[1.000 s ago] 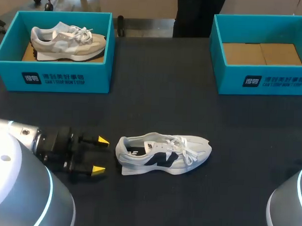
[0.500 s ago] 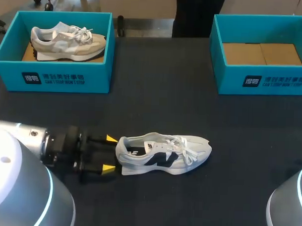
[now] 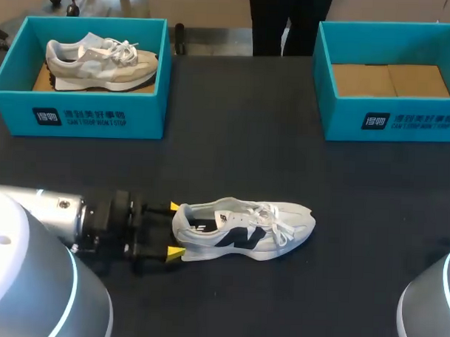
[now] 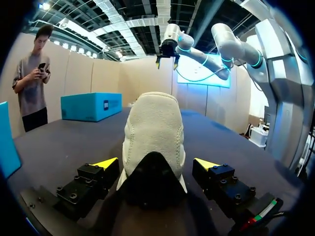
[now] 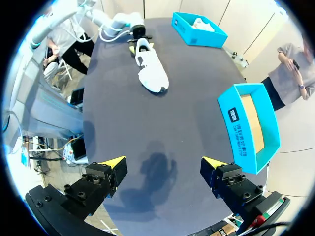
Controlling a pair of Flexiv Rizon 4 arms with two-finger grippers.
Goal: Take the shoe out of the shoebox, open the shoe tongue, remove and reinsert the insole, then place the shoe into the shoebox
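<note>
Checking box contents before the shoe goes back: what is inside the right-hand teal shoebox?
The open teal cardboard shoebox holds only flat brown cardboard panels on its floor, no shoe. Its near wall hides the floor's front strip.

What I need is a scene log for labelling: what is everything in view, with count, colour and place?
table: 1, black, under everything.
left shoebox: 1, teal, far left of the table.
right shoebox: 1, teal with a brown cardboard floor, far right, no shoe in it.
grey shoe: 1, grey and cream, lying inside the left shoebox.
white shoe: 1, white with a black side mark, near middle of the table, heel pointing left.
left gripper: 1, black with yellow tips, open, fingers either side of the white shoe's heel.
right gripper: 1, black with yellow tips, open, above the table, holding nothing.
</note>
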